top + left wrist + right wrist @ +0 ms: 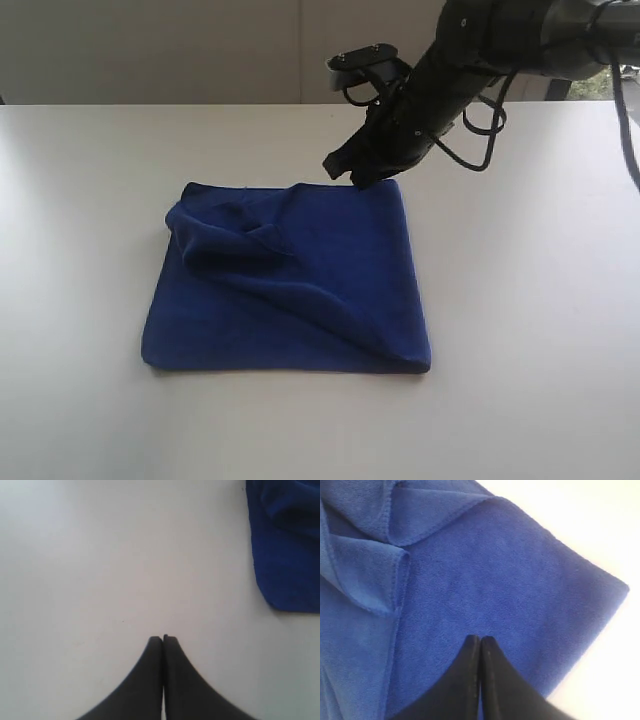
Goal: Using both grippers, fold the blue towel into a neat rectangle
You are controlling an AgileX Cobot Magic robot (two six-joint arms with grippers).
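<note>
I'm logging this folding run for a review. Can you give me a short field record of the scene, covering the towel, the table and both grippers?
item: soft navy-blue fuzzy towel, lying on the table, partly folded, with layers bunched near one far corner
surface: plain white table
right gripper: black, shut, over the towel's far edge in the exterior view; no cloth seen between its jaws
left gripper: black, shut, over bare table, off to one side of a towel corner
fold state: not yet a neat rectangle
</note>
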